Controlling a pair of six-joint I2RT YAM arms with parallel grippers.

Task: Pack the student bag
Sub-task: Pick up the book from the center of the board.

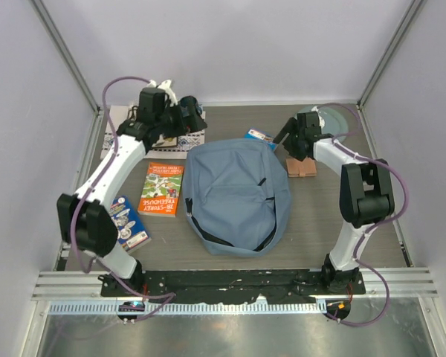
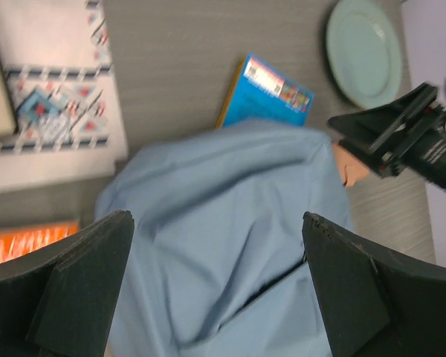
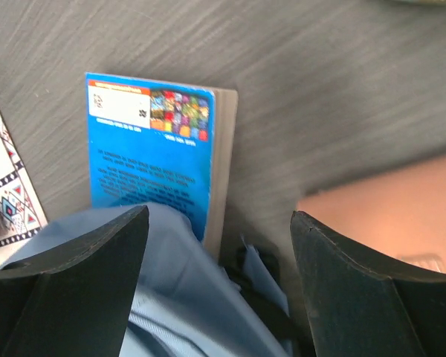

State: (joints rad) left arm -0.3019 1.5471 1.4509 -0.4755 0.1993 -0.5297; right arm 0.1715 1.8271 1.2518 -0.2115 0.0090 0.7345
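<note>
The student bag (image 1: 234, 195), a dusty-blue backpack with dark zipper lines, lies in the middle of the table; it also shows in the left wrist view (image 2: 230, 245) and the right wrist view (image 3: 163, 297). A blue book (image 1: 259, 137) pokes out from under its far edge (image 3: 149, 149) (image 2: 267, 93). An orange book (image 1: 162, 190) and a blue cartoon book (image 1: 128, 224) lie left of the bag. My left gripper (image 1: 197, 121) is open and empty above the bag's far left side (image 2: 215, 223). My right gripper (image 1: 282, 137) is open and empty over the bag's far right corner (image 3: 219, 223).
A patterned white mat (image 1: 180, 141) with a book on it lies at the far left. A pale green plate (image 1: 328, 119) sits at the far right, also in the left wrist view (image 2: 364, 48). A tan wallet (image 1: 302, 166) lies right of the bag.
</note>
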